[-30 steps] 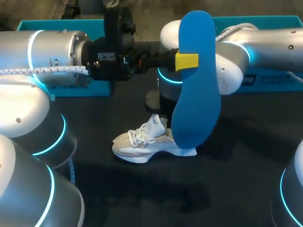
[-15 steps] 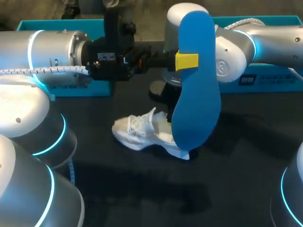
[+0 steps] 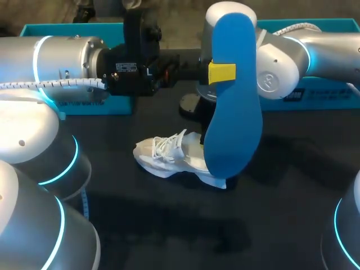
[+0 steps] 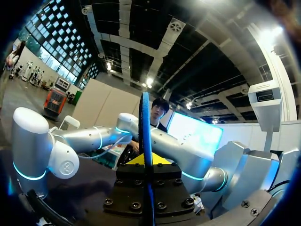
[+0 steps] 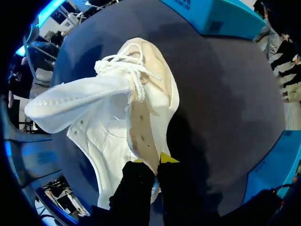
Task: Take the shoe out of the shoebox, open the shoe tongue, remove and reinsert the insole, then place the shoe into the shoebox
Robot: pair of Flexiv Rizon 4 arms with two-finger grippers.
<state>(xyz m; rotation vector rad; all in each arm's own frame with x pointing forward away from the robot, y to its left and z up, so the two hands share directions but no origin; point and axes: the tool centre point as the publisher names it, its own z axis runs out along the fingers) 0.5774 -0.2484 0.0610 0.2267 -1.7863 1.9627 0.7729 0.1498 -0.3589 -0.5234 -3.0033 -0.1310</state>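
Note:
My left gripper (image 3: 222, 73) is shut on a blue insole (image 3: 233, 124) and holds it upright high over the table; in the left wrist view the insole (image 4: 145, 127) stands edge-on between the yellow tips (image 4: 148, 162). A white shoe (image 3: 166, 157) lies tilted on the dark table, partly hidden behind the insole. In the right wrist view my right gripper (image 5: 151, 162) is shut on the side edge of the shoe (image 5: 113, 122) by its opening. The tongue (image 5: 75, 101) is folded out sideways and the laces (image 5: 124, 66) are loose. In the head view the insole hides the right fingers.
Teal shoebox parts stand along the table's far edge, one at the back left (image 3: 115, 104) and one at the back right (image 3: 320, 93). My left arm's large joints (image 3: 34, 152) fill the near left of the head view.
The right gripper has closed on the shoe's side edge. The shoe has tipped over from upright and shifted slightly. The right arm has swung a little; the left arm and insole have kept still.

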